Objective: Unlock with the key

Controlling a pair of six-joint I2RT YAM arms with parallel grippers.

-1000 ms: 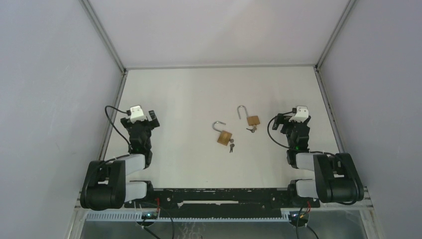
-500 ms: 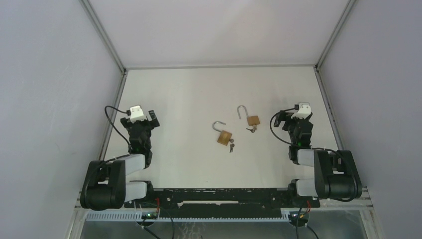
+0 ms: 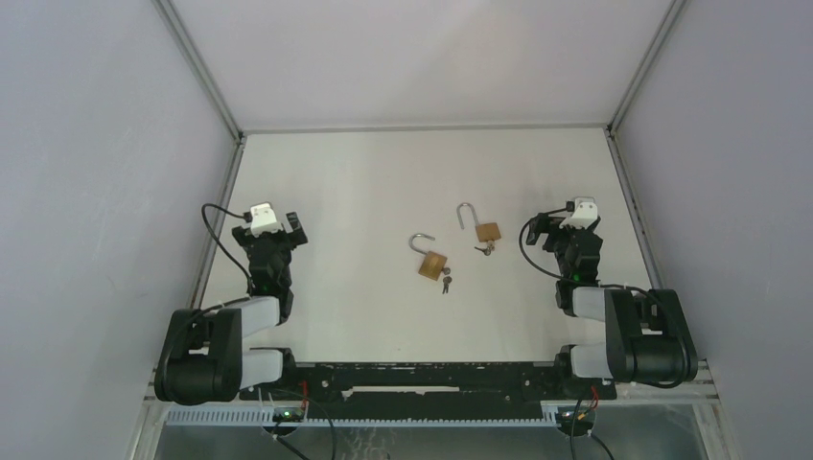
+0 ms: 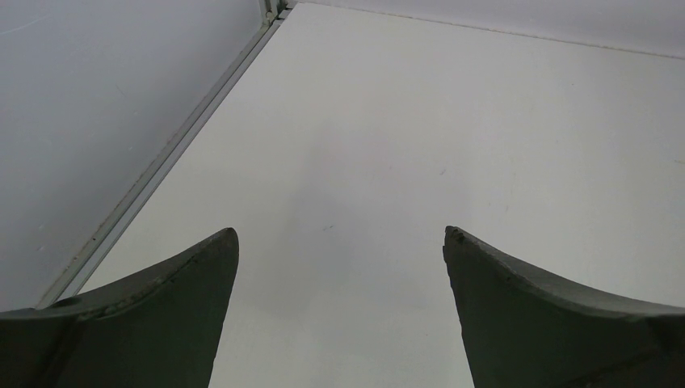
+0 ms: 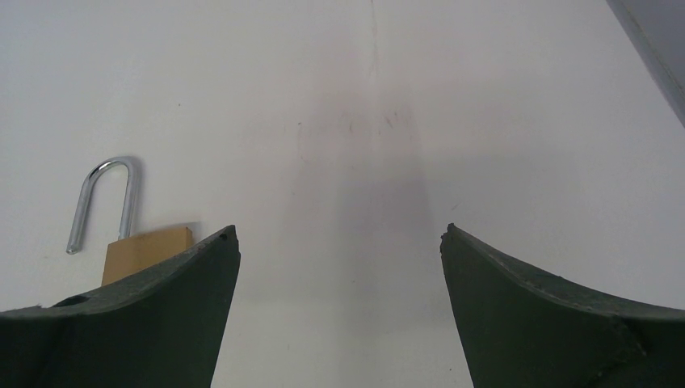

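Key (image 3: 486, 249) visible overhead only, apparently inserted; right wrist shows padlock (image 5: 137, 246).

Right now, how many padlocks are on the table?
2. The near padlock lies around the middle of the table; the far padlock lies just behind it and to the right. Nothing seems to hide a third.
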